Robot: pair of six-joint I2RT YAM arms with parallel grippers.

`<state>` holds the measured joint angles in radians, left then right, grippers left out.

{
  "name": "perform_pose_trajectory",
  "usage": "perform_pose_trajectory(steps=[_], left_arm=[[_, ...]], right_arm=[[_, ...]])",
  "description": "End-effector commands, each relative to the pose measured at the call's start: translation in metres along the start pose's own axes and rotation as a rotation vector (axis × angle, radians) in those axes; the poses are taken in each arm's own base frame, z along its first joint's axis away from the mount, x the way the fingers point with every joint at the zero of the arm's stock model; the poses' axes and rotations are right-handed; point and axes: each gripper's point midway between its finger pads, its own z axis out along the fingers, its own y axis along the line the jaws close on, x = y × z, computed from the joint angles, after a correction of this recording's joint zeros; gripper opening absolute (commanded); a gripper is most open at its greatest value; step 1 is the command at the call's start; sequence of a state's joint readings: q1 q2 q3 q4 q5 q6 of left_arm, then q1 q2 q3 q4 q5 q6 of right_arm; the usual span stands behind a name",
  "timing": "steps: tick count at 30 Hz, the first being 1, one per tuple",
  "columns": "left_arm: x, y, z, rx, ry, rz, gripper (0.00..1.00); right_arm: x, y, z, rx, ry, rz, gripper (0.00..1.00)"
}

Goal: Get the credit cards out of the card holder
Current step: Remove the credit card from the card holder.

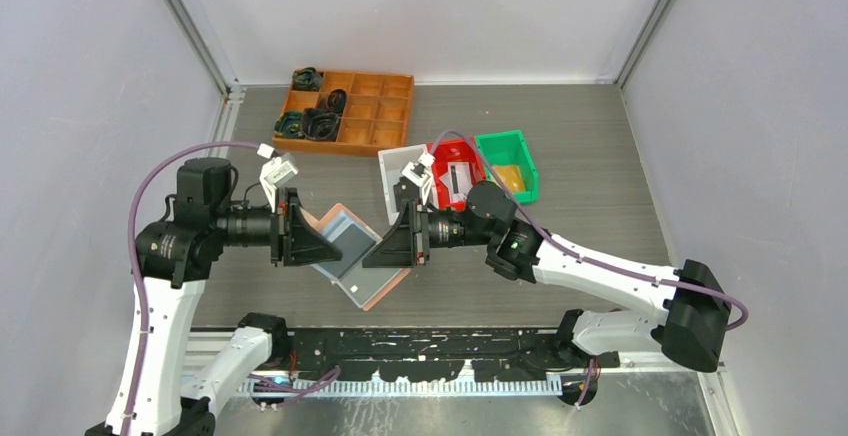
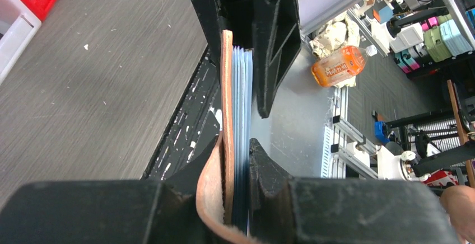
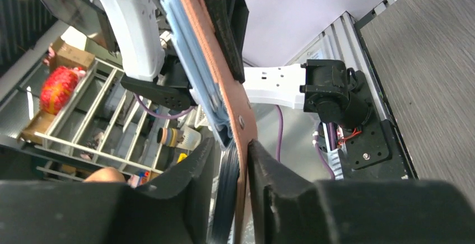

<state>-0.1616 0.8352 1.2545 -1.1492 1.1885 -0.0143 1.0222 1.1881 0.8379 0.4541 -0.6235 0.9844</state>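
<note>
One salmon-pink leather folding card holder (image 1: 355,256). One orange plastic compartment tray (image 1: 385,86), four black lumpy items (image 1: 320,124) inside. Three small plastic bins: white bin (image 1: 392,171), red bin (image 1: 475,171), green bin (image 1: 500,139).

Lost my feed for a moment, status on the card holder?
Left hand shut on card holder, right hand closing on its opposite edge. Holder up off the table between them. Nothing blocking.
</note>
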Motion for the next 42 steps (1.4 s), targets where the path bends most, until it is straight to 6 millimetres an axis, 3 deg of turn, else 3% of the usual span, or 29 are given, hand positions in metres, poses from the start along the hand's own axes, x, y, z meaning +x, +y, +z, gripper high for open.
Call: perform_pose_trajectory(steps=[1,4,6,10,12,17,19,28,42], left_arm=[[-0.008,0.003,-0.001,-0.02,-0.027,0.064,0.18],[-0.004,0.014,-0.002,-0.078,-0.021,0.102,0.21],[-0.004,0.022,-0.003,-0.119,-0.02,0.12,0.22],[-0.003,0.026,-0.004,-0.143,-0.02,0.139,0.22],[-0.002,0.025,-0.003,-0.139,-0.019,0.138,0.24],[-0.004,0.014,-0.003,-0.098,-0.024,0.097,0.41],[-0.006,0.007,-0.003,-0.065,-0.027,0.063,0.47],[-0.029,-0.032,-0.004,0.126,-0.052,-0.075,0.47],[-0.033,-0.029,-0.002,0.103,-0.096,-0.057,0.24]], right_arm=[[-0.02,0.027,0.008,-0.064,-0.036,-0.027,0.3],[-0.022,0.02,0.011,-0.052,-0.052,0.011,0.32],[-0.023,0.018,0.014,-0.057,-0.063,0.031,0.54],[-0.029,0.017,0.019,-0.079,-0.087,0.053,0.59],[-0.033,0.017,0.022,-0.089,-0.104,0.071,0.5],[-0.033,0.007,0.021,-0.049,-0.126,0.068,0.19],[-0.031,0.003,0.017,-0.033,-0.141,0.054,0.12],[-0.021,-0.005,-0.002,0.022,-0.161,-0.014,0.07],[-0.022,0.008,-0.005,-0.01,-0.157,-0.03,0.06]])
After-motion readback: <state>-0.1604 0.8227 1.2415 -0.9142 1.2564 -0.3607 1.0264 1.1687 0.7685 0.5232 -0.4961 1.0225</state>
